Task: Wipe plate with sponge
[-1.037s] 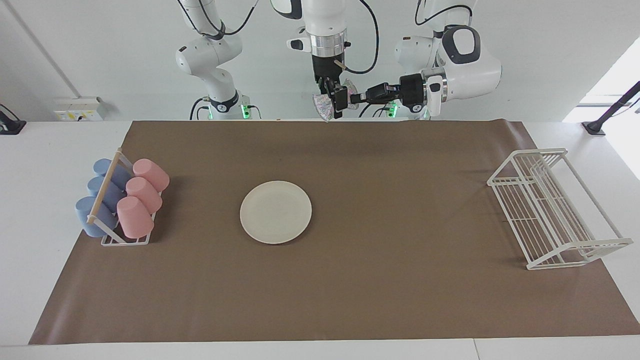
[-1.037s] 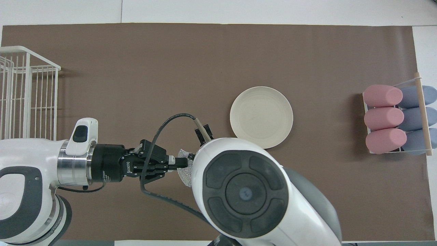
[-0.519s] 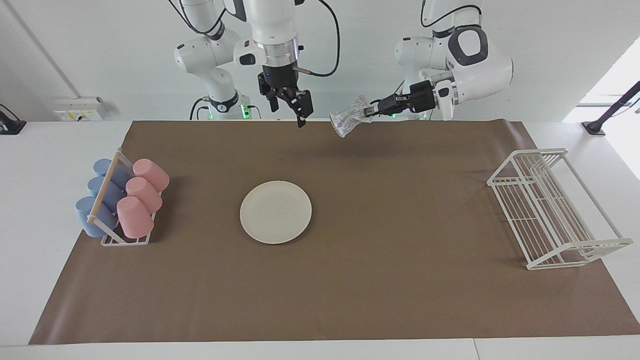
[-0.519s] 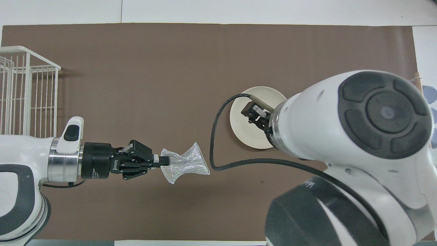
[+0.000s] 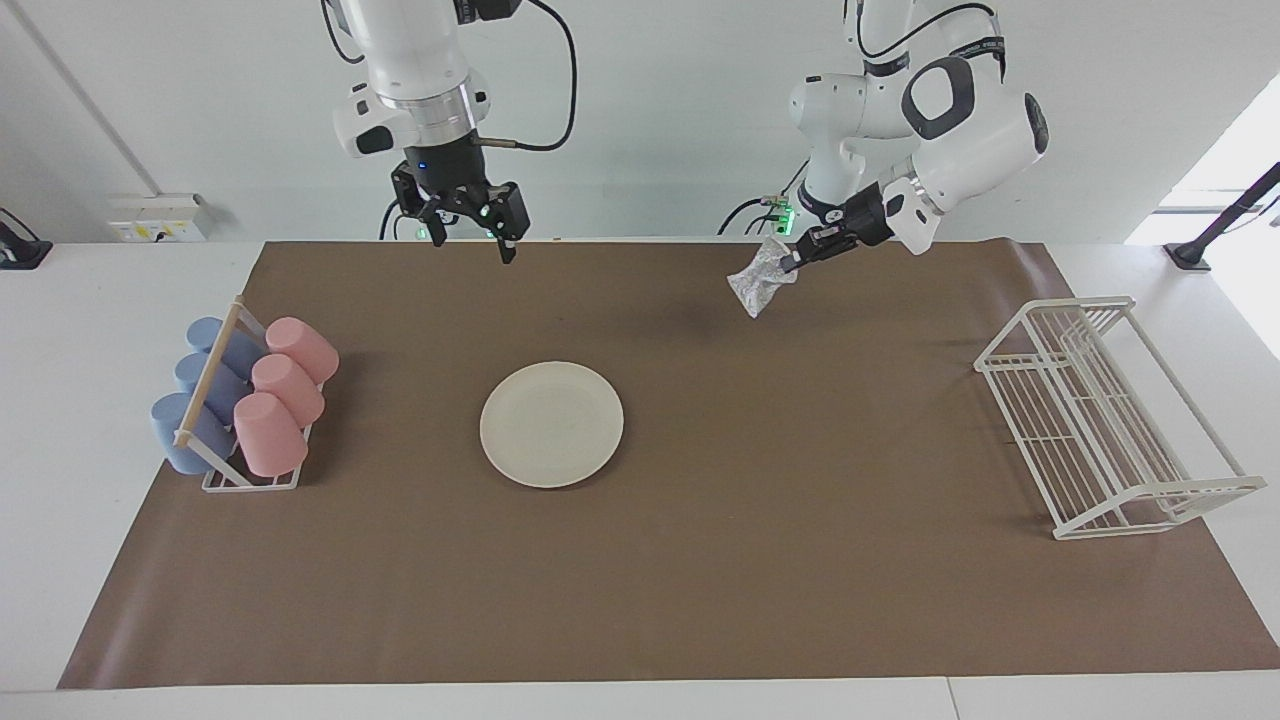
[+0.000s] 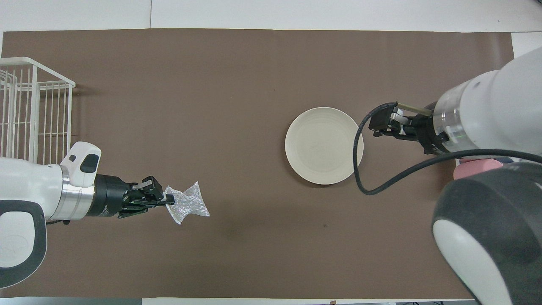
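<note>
The cream-white plate (image 5: pixel 551 424) lies flat on the brown mat, also shown in the overhead view (image 6: pixel 324 145). My left gripper (image 5: pixel 792 264) is shut on one end of the silvery, wrinkly sponge (image 5: pixel 760 282), which hangs in the air over the mat toward the left arm's end. The overhead view shows this gripper (image 6: pixel 168 202) and the sponge (image 6: pixel 188 206) well away from the plate. My right gripper (image 5: pixel 471 245) is open and empty, raised over the mat toward the right arm's end. In the overhead view it (image 6: pixel 374 127) shows beside the plate's rim.
A rack of pink and blue cups (image 5: pixel 250 400) stands at the right arm's end, mostly hidden under the right arm in the overhead view. A white wire rack (image 5: pixel 1105 415) stands at the left arm's end, also in the overhead view (image 6: pixel 29 110).
The right gripper let go of the sponge, opened and swung toward its own end. The left gripper kept the sponge and carried it toward the left arm's end and lower.
</note>
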Controlling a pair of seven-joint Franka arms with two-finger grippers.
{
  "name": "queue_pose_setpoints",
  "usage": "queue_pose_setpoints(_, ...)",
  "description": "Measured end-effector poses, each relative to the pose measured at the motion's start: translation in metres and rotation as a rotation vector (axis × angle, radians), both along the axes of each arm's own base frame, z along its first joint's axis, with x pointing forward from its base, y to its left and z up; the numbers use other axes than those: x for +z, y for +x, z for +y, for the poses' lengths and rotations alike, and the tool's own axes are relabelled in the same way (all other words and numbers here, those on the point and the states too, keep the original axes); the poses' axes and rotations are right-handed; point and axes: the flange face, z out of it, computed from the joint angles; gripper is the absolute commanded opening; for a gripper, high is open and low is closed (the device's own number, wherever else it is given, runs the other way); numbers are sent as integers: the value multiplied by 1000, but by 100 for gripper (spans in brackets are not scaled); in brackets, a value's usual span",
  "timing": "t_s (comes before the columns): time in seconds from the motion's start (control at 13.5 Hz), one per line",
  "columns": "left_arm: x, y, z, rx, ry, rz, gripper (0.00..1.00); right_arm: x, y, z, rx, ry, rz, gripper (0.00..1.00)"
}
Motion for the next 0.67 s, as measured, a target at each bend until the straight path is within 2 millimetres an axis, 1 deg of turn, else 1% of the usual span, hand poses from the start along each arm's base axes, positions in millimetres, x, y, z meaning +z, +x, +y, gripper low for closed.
queue_pose_setpoints(0.15, 8, 14, 1, -7, 132, -24, 0, 1, 9, -42, 81, -8, -7, 100)
queue_pose_setpoints(0.37, 20, 30, -5, -48, 323, -50, 0, 1, 16, -96, 175, -18, -5, 100)
queue_pose_setpoints(0.52, 32, 37, -3, -102, 436, -35, 0, 0, 17, -123, 220, -22, 4, 100)
queue_pose_setpoints(0.67, 52, 48, 1, -144, 531, -11, 0, -2, 15, -143, 255, -22, 26, 100)
